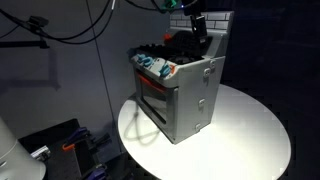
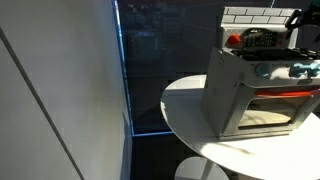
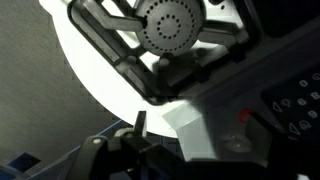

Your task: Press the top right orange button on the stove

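Note:
A grey toy stove [image 1: 190, 95] stands on a round white table [image 1: 250, 130]; it also shows in an exterior view [image 2: 250, 95]. Small orange and turquoise knobs [image 1: 158, 68] sit on its front top edge. My gripper [image 1: 197, 28] hangs over the stove's back part, close to the black burner grates [image 1: 170, 47]. In the wrist view I see a round metal burner [image 3: 165, 25], black grates [image 3: 190, 65] and one small orange-red button [image 3: 243, 115] on a dark panel. The fingers are dark and blurred, but they are open.
A white brick backsplash [image 1: 215, 20] rises behind the stove, close to my gripper. A dark glass pane stands beside the table. Cables [image 1: 70, 30] hang at the back, and equipment [image 1: 60, 145] sits on the floor beside the table. A light wall panel [image 2: 60, 100] fills one side.

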{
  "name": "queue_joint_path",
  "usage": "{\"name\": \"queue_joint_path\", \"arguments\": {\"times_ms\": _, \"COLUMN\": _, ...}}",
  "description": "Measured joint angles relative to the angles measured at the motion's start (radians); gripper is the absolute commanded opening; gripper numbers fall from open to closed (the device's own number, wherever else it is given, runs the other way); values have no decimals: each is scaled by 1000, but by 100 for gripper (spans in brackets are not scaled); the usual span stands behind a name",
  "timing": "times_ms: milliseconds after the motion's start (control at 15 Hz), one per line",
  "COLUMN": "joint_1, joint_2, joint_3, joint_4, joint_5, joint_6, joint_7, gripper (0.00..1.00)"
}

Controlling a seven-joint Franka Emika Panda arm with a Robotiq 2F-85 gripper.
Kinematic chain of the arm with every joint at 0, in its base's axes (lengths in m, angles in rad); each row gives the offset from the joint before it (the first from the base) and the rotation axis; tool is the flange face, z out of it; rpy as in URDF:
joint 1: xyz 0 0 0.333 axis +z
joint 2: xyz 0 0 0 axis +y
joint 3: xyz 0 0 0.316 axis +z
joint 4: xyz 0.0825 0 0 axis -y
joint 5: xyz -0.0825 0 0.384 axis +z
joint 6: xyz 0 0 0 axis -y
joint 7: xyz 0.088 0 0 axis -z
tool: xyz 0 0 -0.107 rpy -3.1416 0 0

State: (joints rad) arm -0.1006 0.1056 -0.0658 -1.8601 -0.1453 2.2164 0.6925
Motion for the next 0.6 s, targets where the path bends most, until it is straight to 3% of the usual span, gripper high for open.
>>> {"name": "queue_joint_path", "arguments": {"times_ms": 600, "joint_1": 5, "joint_2": 10, "joint_3": -4, "joint_4": 11, "joint_5": 0, "joint_6": 7, "joint_7": 0, "gripper": 100}}
